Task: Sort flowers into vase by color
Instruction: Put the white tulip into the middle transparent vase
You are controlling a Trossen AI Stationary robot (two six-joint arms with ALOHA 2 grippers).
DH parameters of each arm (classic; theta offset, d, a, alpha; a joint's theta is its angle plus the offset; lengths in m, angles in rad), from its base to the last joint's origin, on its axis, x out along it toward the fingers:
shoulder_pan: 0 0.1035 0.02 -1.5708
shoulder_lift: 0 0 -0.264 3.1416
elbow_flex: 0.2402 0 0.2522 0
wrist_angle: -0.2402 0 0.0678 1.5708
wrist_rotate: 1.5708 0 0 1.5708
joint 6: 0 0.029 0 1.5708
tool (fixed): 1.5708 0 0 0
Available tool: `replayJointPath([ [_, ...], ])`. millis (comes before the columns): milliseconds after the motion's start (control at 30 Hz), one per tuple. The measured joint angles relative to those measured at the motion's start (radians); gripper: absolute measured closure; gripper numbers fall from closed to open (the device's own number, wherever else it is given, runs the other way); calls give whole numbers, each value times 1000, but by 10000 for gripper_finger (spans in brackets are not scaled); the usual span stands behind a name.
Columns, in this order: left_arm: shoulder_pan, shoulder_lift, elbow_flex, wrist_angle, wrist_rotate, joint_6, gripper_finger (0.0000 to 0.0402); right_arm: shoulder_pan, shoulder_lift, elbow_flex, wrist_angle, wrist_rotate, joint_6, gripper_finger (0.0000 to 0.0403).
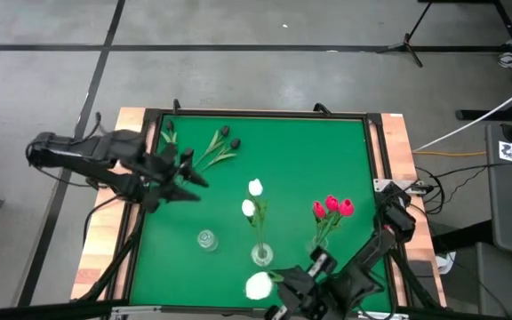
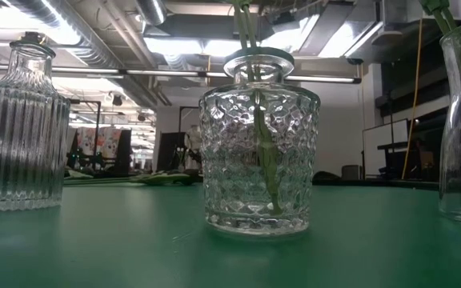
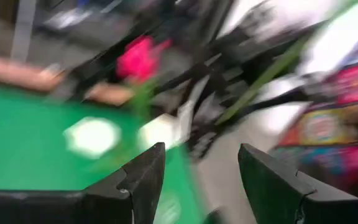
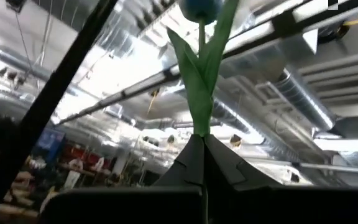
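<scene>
The right gripper (image 4: pixel 202 140), at the high view's bottom centre, is clamped on a white tulip (image 1: pixel 259 285), stem upright. The left gripper (image 1: pixel 188 178), fingers spread and empty, hovers at the worktop's (image 1: pixel 327 151) upper left near the black tulips (image 1: pixel 228 138).

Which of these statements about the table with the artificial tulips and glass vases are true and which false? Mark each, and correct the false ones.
1. The right gripper is shut on the stem of a white tulip. True.
2. The three red-pink tulips lie flat on the green mat. False: they stand in a clear glass vase.
3. The ribbed clear glass bottle holds no flowers. True.
4. The left gripper is shut on a black tulip. False: it is open and holds nothing.
5. Two black-headed tulips lie on the mat at its far side. True.
</scene>
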Motion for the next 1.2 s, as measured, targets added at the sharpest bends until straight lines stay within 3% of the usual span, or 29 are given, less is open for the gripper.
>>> replayJointPath([
  [133,-161,17,0,235,-68,32,202,-28,-5,22,3,-118,87,403],
  [267,-278,84,1,380,-166,134,202,-88,-5,22,0,-309,344,403],
  [500,-355,212,1,464,-179,163,202,-169,5,15,0,-311,623,403],
  [633,-376,236,0,457,-179,169,202,-130,5,-17,4,-277,541,403],
  [767,-386,231,0,458,-181,172,202,-45,7,-21,4,34,433,403],
  [867,-387,226,0,457,-189,172,202,-16,24,-19,2,-16,427,403],
  [1000,-388,226,0,453,-200,154,202,21,27,-21,6,3,388,403],
  [1133,-388,226,0,453,-202,147,202,137,26,-20,-5,-13,301,403],
  [1200,-389,226,0,455,-202,147,202,191,26,-21,-2,-123,259,403],
])
